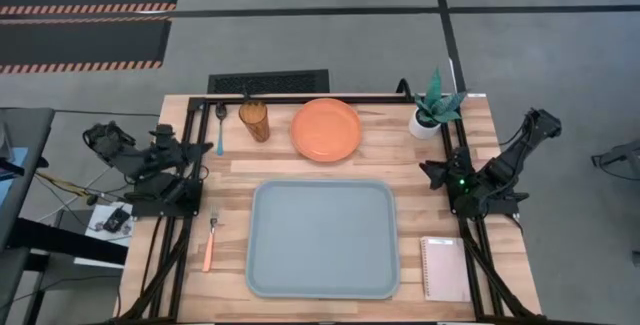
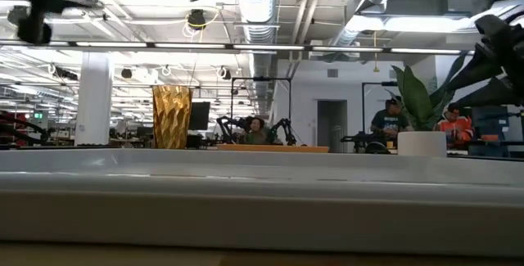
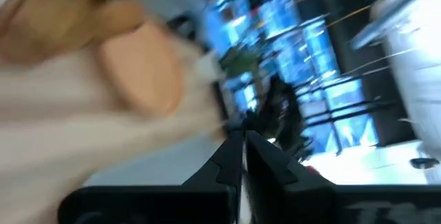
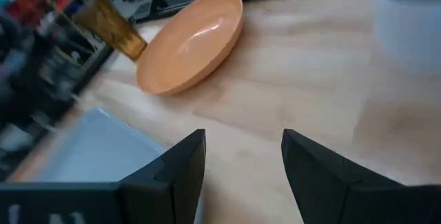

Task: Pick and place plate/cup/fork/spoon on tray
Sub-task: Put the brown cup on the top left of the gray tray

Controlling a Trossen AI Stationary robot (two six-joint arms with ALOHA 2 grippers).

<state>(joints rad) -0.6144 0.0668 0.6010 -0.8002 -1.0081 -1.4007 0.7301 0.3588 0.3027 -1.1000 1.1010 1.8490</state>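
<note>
The grey-blue tray lies flat at the table's middle near side. The orange plate lies flat beyond it, and it shows in the right wrist view. The amber cup stands upright left of the plate. The blue-handled spoon lies left of the cup. The orange-handled fork lies left of the tray. My left gripper is shut and empty at the table's left edge. My right gripper is open and empty above bare wood at the table's right side.
A white pot with a green plant stands at the far right, close to my right gripper. A pink notebook lies right of the tray. Bare wood lies between the tray and the plate.
</note>
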